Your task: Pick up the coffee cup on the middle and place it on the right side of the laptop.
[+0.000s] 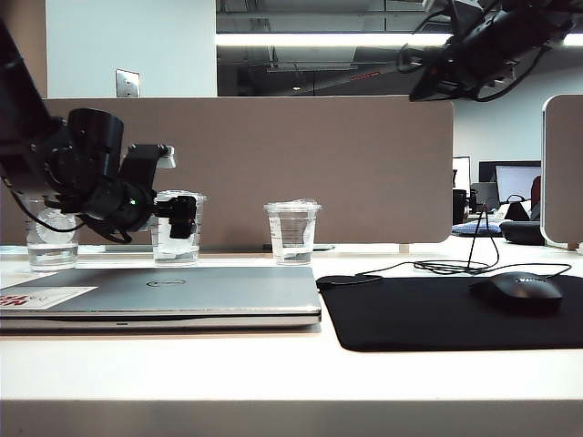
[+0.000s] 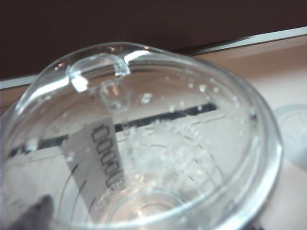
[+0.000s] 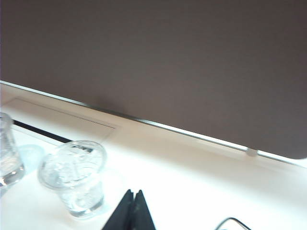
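The coffee cup [image 1: 169, 248], clear with a lid, stands in the middle of a row of three behind the closed silver laptop [image 1: 182, 293]. My left gripper [image 1: 182, 218] is open and level with the cup, one black finger in front of its wall. In the left wrist view the cup's lid [image 2: 144, 124] fills the frame, and one dark fingertip [image 2: 41, 211] shows beside it. My right arm [image 1: 483, 41] hangs high at the right, far from the cups. Its gripper [image 3: 135, 196] is shut and holds nothing.
A second logo cup [image 1: 50, 241] stands at the far left. A smaller clear cup [image 1: 291, 232] [image 3: 74, 177] stands right of the coffee cup. A black mouse pad [image 1: 428, 319] with a mouse [image 1: 517, 291] and cable lies right of the laptop. A brown partition [image 1: 319, 164] closes the back.
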